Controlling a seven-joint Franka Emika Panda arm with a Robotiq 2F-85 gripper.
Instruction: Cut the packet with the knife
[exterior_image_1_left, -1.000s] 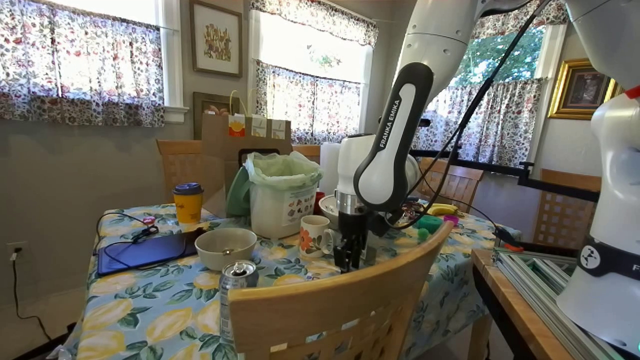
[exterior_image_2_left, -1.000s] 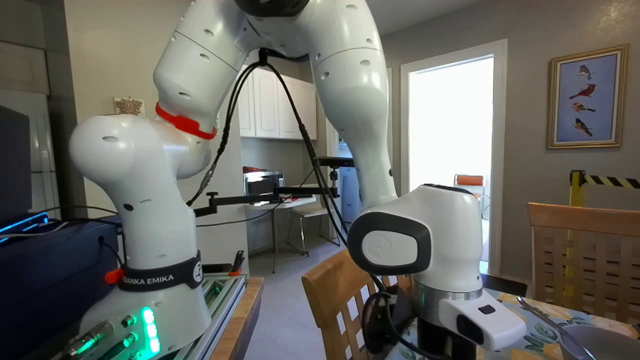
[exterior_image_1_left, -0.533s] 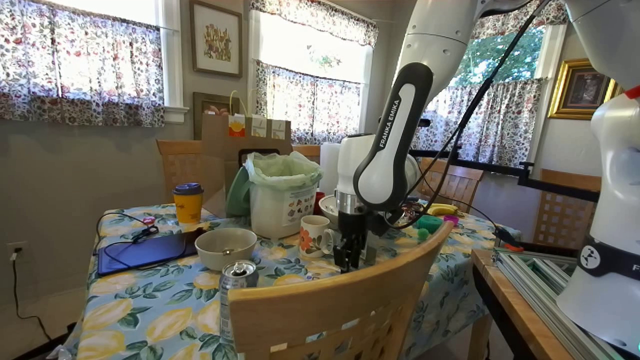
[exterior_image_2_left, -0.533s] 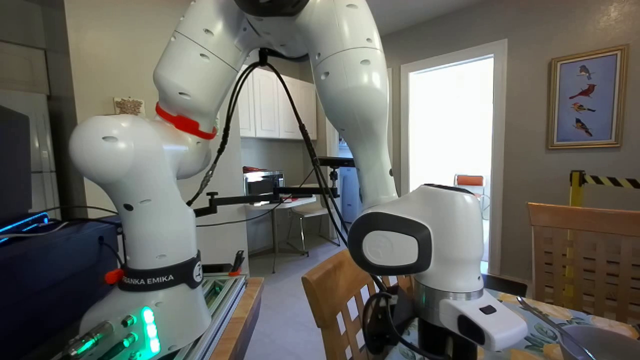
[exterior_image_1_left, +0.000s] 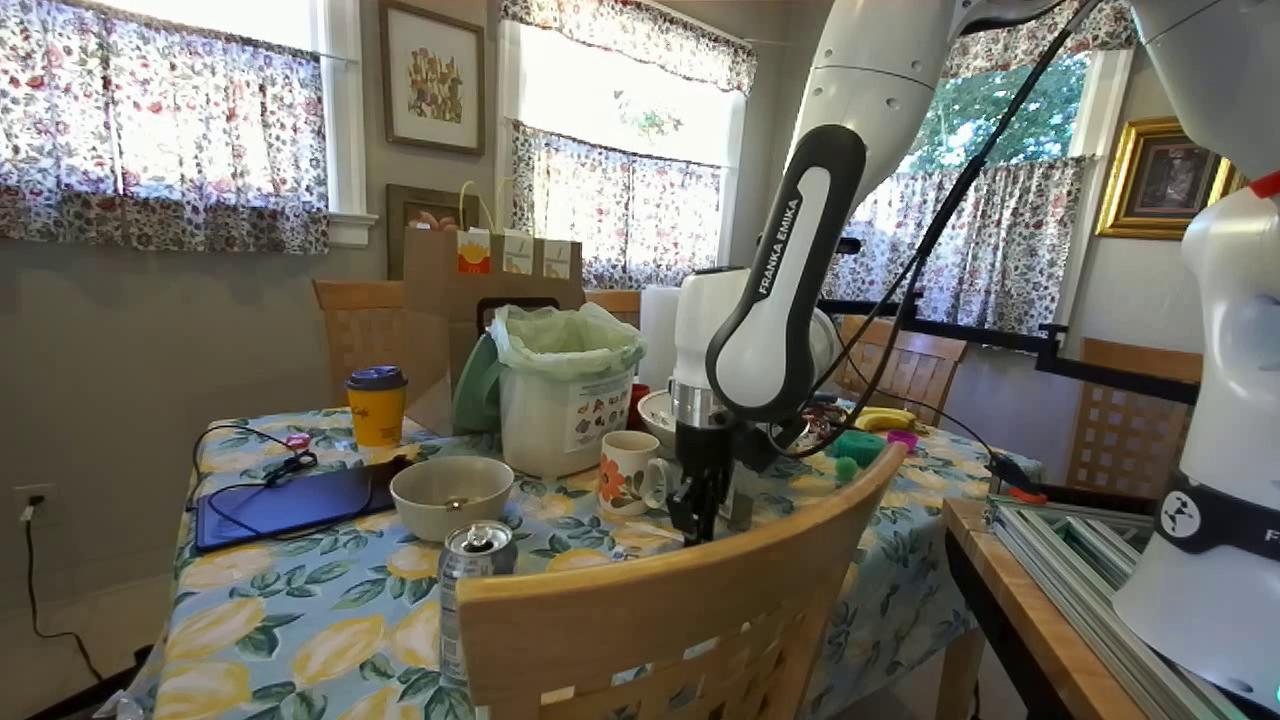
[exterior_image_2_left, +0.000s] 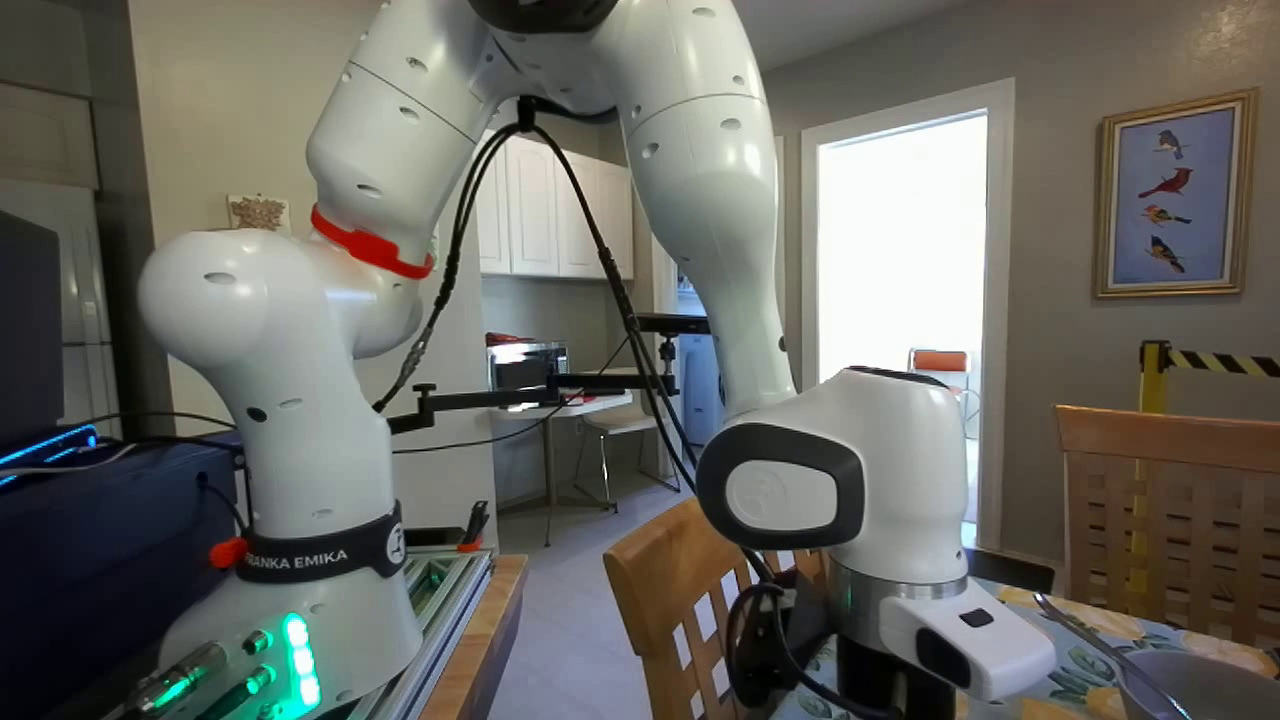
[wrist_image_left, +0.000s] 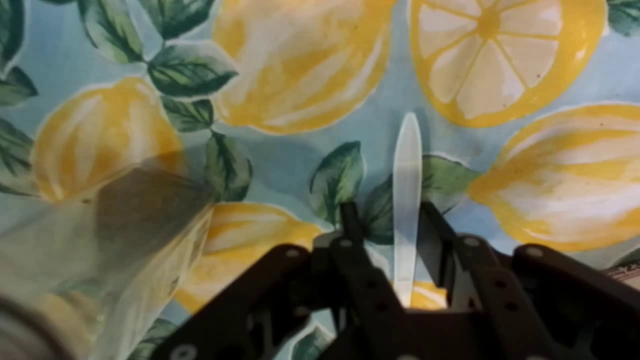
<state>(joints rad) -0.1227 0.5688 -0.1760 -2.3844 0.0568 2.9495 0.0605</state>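
A white, translucent plastic knife (wrist_image_left: 407, 175) lies on the lemon-print tablecloth in the wrist view, its rounded tip pointing up the frame. My gripper (wrist_image_left: 387, 206) has its two fingers on either side of the knife. The knife is close to the right finger, and a gap shows between it and the left finger, so the gripper is still open. In an exterior view the gripper (exterior_image_1_left: 692, 535) points down at the table, and a white strip (exterior_image_1_left: 655, 528), likely the knife, shows beside its fingertips. I cannot make out the packet in any view.
A clear plastic object (wrist_image_left: 150, 225) stands left of the gripper in the wrist view. A flowered mug (exterior_image_1_left: 628, 475), a grey bowl (exterior_image_1_left: 450, 500), a can (exterior_image_1_left: 460, 600) and a lined bin (exterior_image_1_left: 555, 415) stand nearby. A chair back (exterior_image_1_left: 680, 600) rises in front.
The gripper's fingers look a little closer together than before, and more of the white strip shows beside them. The arm has hardly moved.
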